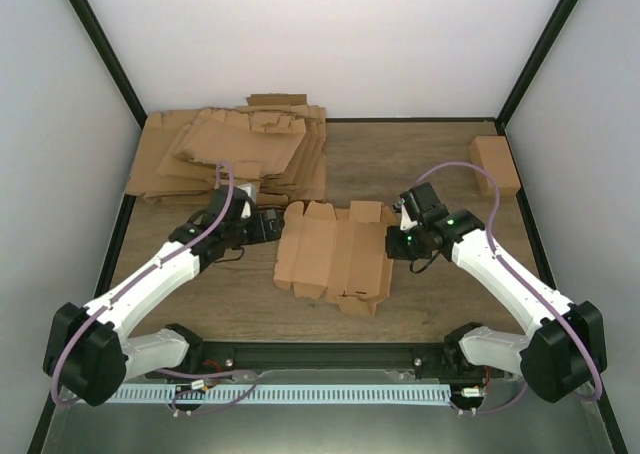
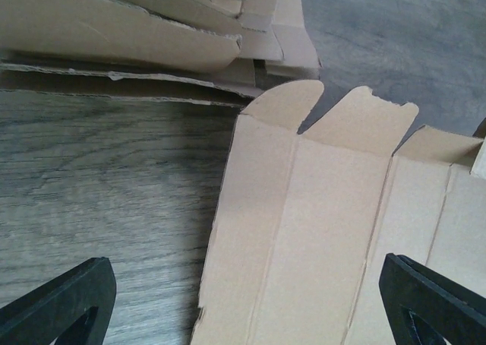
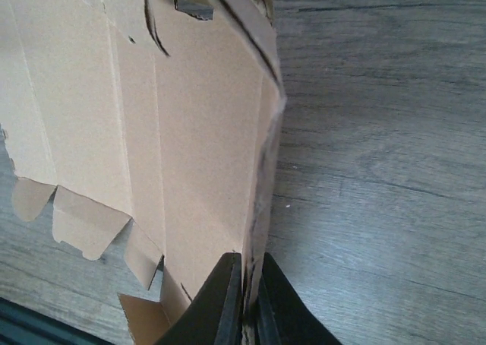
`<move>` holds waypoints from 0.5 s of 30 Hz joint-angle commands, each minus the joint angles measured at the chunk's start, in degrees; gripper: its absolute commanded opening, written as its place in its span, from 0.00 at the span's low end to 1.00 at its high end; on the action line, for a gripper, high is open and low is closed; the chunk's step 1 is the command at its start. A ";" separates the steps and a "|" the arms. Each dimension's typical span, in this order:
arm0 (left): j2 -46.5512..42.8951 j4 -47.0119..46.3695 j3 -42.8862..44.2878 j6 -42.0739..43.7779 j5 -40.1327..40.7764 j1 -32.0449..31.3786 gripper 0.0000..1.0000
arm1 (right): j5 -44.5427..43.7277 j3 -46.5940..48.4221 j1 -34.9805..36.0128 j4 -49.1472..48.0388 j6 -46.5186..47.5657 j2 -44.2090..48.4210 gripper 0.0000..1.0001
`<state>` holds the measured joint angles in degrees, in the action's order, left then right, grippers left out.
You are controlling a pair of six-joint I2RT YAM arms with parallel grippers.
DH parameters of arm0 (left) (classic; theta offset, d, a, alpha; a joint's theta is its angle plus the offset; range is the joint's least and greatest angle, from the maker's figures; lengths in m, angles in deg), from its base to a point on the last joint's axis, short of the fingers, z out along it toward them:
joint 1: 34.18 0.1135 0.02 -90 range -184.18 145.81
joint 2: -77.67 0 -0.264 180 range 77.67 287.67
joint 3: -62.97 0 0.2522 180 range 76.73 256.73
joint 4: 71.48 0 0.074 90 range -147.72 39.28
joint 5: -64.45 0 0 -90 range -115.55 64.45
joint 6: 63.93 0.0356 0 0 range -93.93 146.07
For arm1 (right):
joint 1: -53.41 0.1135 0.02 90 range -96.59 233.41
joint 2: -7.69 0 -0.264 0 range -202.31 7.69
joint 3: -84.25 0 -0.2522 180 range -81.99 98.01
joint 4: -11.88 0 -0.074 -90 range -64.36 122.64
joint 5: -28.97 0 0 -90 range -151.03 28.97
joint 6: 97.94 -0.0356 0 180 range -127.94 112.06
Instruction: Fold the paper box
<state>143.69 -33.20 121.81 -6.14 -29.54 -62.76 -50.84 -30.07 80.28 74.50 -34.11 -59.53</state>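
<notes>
The paper box (image 1: 335, 254) (image 2: 326, 231) (image 3: 190, 132) lies as a creased, mostly flat brown die-cut sheet in the middle of the table, flaps and tabs along its far and near edges. Its right edge is lifted a little off the wood. My right gripper (image 1: 398, 242) (image 3: 250, 284) is shut on that raised right edge, which stands pinched between the two black fingers. At the sheet's left side my left gripper (image 1: 276, 224) (image 2: 244, 284) is wide open and well above the sheet. One finger (image 2: 68, 307) is over bare wood, the other (image 2: 433, 299) over the cardboard; nothing is held.
A thick heap of flat cardboard sheets (image 1: 235, 154) (image 2: 152, 33) fills the back left, close behind the left gripper. A small folded carton (image 1: 495, 164) stands at the back right by the wall. Black posts and white walls enclose the table; a black rail (image 1: 330, 354) runs along the near edge.
</notes>
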 commanded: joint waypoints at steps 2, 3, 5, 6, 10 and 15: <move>3.15 -5.26 -0.28 3.95 -8.07 -0.46 0.94 | 2.45 0.87 0.37 1.17 -0.07 1.15 0.07; 3.70 -6.55 -0.09 4.78 -10.43 -1.03 0.93 | 2.59 0.81 0.37 1.07 -0.10 1.38 0.07; 4.88 -7.37 1.42 6.18 -12.42 -2.76 0.92 | 2.59 0.81 0.37 0.79 -0.07 1.52 0.07; 5.45 -7.22 2.48 6.90 -12.44 -3.60 0.92 | 2.61 0.77 0.38 0.58 0.05 1.34 0.07; 7.14 -6.24 4.81 8.34 -10.91 -4.42 0.93 | 2.88 0.08 0.37 -1.58 0.08 0.59 0.06; 10.02 -4.92 6.52 8.63 -9.39 -4.47 0.93 | 5.83 -1.88 0.35 -6.13 -0.81 -1.96 0.07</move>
<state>151.41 -38.08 126.03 0.75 -39.22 -67.18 -47.71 -31.05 80.28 72.30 -34.24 -59.55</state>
